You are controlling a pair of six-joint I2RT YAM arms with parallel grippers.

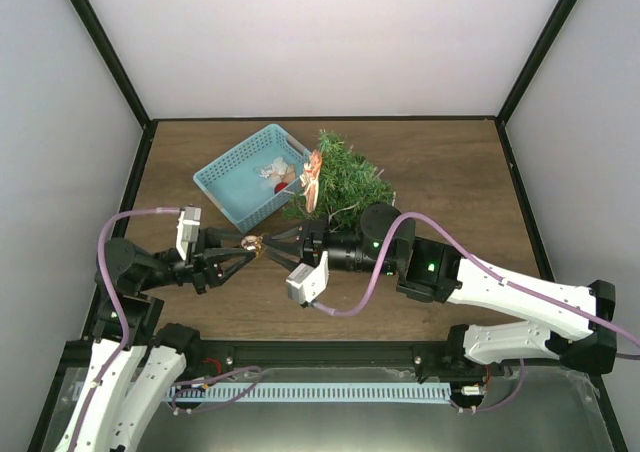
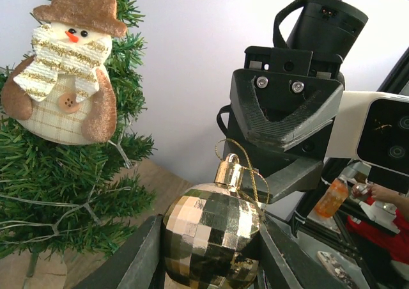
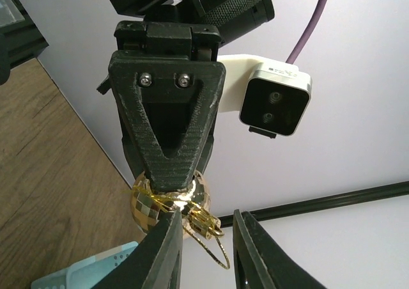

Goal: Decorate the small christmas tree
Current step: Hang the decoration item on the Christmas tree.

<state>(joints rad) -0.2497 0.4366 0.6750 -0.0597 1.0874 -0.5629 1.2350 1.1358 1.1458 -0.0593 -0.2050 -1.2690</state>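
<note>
Left pincer (image 1: 246, 246) is clamped on a gold bauble (image 2: 214, 234), its two dark, ridged plastic fingers (image 2: 137, 258) pressed to either side of the ball. The bauble is a sphere faced with small mirror tiles, topped by a shiny gold cap (image 2: 229, 171) threaded with a thin gold cord.

Right pincer (image 3: 208, 250) faces it head-on. Its jaws stand partly apart, the cord loop (image 3: 215, 243) hangs in the gap, and one finger (image 3: 163, 250) sits just beside the cap. They grip nothing that can be made out.

Only the left wrist view shows the tree (image 2: 70, 199) close up, at the left of the frame: stiff green needle branches strung with thin pale wire. A flat felt snowman (image 2: 67, 78) with a brown hat, a glittery scarf and one button hangs high on it. The top view shows that ornament only edge-on.

Seen from above, the tree (image 1: 345, 177) is at the middle of the wood-grain bench (image 1: 450, 172), touching a light-blue lattice basket (image 1: 234, 151) to its left. The basket holds small white and red items too small to tell apart. Both pincers meet below the basket in the frame, apart from the tree. The right arm's black wrist overlaps the tree's lower branches in that view.
</note>
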